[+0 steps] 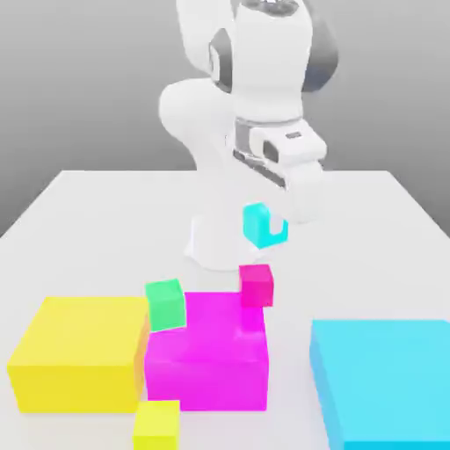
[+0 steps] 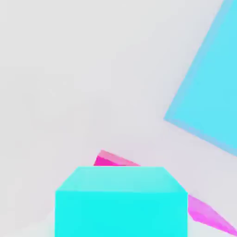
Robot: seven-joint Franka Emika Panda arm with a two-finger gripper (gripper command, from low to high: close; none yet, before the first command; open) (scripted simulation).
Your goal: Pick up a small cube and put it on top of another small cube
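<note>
Exterior view: claw (image 1: pixel 266 230) closed on small cyan cube (image 1: pixel 263 225), held above tabletop (image 1: pixel 97 202), just over small magenta cube (image 1: pixel 257 285), probably lifted for stacking.

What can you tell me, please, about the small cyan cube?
The small cyan cube is a plain, smooth, evenly coloured block with no markings, far smaller than the big cyan block. It is lifted clear of the table, held under the arm's hand by the gripper, which is shut on it. In the exterior view it hangs slightly turned, above and just behind the small magenta cube. In the hand view it sits close to the camera, squarely faced.
</note>
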